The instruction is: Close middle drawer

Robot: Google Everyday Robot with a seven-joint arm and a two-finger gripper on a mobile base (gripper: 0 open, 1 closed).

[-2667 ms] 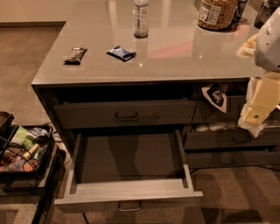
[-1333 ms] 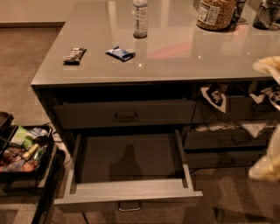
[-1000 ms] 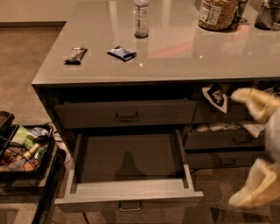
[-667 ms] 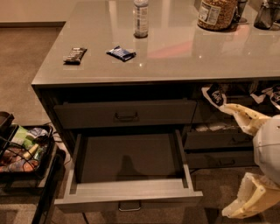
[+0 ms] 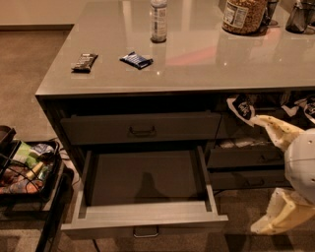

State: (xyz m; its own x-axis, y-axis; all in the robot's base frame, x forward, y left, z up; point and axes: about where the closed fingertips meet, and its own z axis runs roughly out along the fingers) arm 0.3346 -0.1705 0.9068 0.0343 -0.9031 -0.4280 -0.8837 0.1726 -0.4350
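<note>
Presently the middle drawer (image 5: 143, 215) stands pulled out, bare inside. Gripper (image 5: 257, 174) right of it, fingers spread, empty.

Countertop (image 5: 206, 54): bottle (image 5: 158, 19) at 12 o'clock, jar (image 5: 241, 15) at 1, packet (image 5: 137, 59) at 11, bar (image 5: 84, 61) at 10. Middle drawer (image 5: 142, 192) projects at 6, below the top drawer (image 5: 140, 129). Basket (image 5: 29, 197) at 8. Gripper (image 5: 261, 174) at 4, right of it.

At the right edge, the gripper (image 5: 256, 174) shows a smooth white rounded housing between two pale cream, wedge-shaped fingers (image 5: 275, 132) set wide apart, the upper one speckled with small dark dots.
</note>
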